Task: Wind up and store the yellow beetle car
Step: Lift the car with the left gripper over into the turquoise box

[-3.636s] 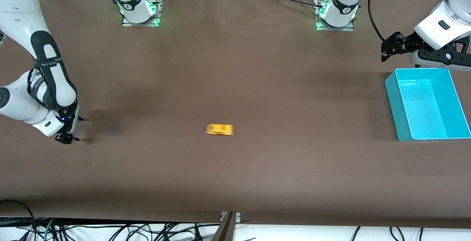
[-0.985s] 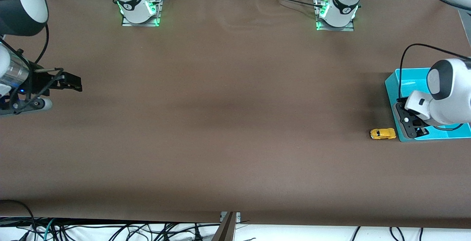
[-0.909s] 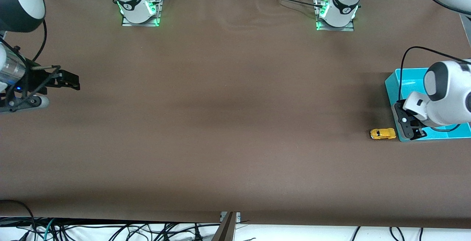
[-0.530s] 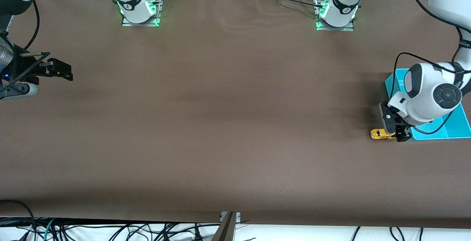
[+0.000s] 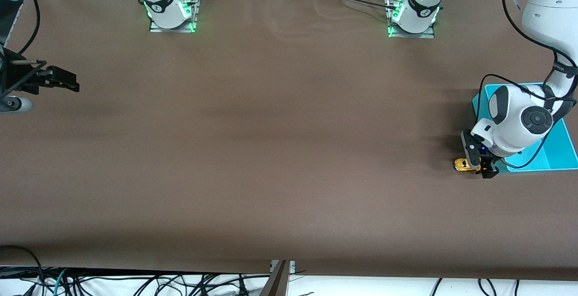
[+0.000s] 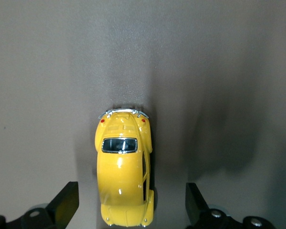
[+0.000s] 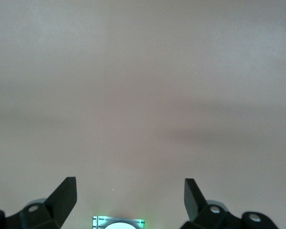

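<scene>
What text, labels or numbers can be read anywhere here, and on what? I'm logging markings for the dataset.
None can be read.
The band on the left arm's forearm carries lettering, too small to read.
The yellow beetle car shows no text or plate; the open left claw straddles it.
The turquoise bin is plain.
The right claw, open, waits over bare table.

Glossy white arms (image 5: 519, 119) with dark grey joint caps, black cables, black end effectors, green-lit bases (image 5: 169, 11).

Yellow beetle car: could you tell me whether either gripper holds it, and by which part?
Nothing is held. The open left gripper straddles the yellow beetle car without touching; the right gripper waits open.
</scene>
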Robot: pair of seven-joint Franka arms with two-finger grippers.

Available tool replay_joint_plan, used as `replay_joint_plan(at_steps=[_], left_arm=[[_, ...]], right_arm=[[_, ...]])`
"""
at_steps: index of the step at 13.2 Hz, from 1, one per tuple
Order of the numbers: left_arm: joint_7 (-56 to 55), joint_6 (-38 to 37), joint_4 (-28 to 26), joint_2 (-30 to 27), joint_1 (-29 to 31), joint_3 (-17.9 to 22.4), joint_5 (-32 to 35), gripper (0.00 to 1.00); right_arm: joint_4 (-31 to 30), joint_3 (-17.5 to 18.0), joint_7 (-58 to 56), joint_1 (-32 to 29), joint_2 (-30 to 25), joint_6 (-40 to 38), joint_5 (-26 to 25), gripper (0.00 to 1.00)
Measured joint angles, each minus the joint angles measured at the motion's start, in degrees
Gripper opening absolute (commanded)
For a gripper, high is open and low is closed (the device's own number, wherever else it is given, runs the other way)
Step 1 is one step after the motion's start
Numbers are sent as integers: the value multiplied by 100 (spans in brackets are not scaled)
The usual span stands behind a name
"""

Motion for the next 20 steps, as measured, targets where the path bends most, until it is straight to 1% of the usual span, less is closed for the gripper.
replay_joint_plan(at_steps=[1,2,3,4,6,7,8,9,10,12,14,15,16,17,18,19,20], left_arm=[[7,22,4,19,0,-4,0,51],[11,49,5,47,0,-12,0,34],[12,70,5,76,0,-20,0,23],[12,88,7,94,0,-31,0,15],[17,112,39,101,-3,-63,0,14],[17,99,100,85,-4,-81,0,12],[17,-51,193,15,-4,-108,0,12],[17,-456,312,-129,-2,-168,0,12],[17,-1036,441,-332,-2,-261,-19,12],[5,-2395,666,-863,-7,-406,-229,12],[23,-3585,764,-1422,7,-418,-332,12],[93,-4035,767,-1668,44,-406,-333,12],[292,-4318,756,-1847,143,-379,-330,12],[592,-4397,731,-1928,344,-355,-328,12],[921,-4324,689,-1906,638,-337,-326,12],[1262,-4048,609,-1815,985,-322,-320,12],[1607,-3621,499,-1662,1333,-308,-319,12]], right_arm=[[-27,1,64,1,-32,-1,0,100],[-39,2,150,0,-40,-2,0,100],[-53,1,187,-9,-39,-2,0,100],[-67,1,190,-39,-39,-2,0,100],[-80,0,190,-144,-40,-2,1,100],[-85,0,190,-186,-39,-2,1,100],[-94,0,190,-211,-35,-2,2,100],[-98,0,189,-215,-21,-2,2,100],[-98,4,189,-214,0,-2,2,100],[-99,8,188,-213,29,-1,2,100],[-99,10,186,-213,35,3,2,100],[-99,10,186,-213,36,5,2,100],[-99,10,186,-213,36,7,2,100],[-99,11,186,-213,36,10,2,100],[-99,13,185,-211,38,11,2,100],[-99,16,185,-210,41,12,2,100],[-99,19,185,-209,46,12,2,100]])
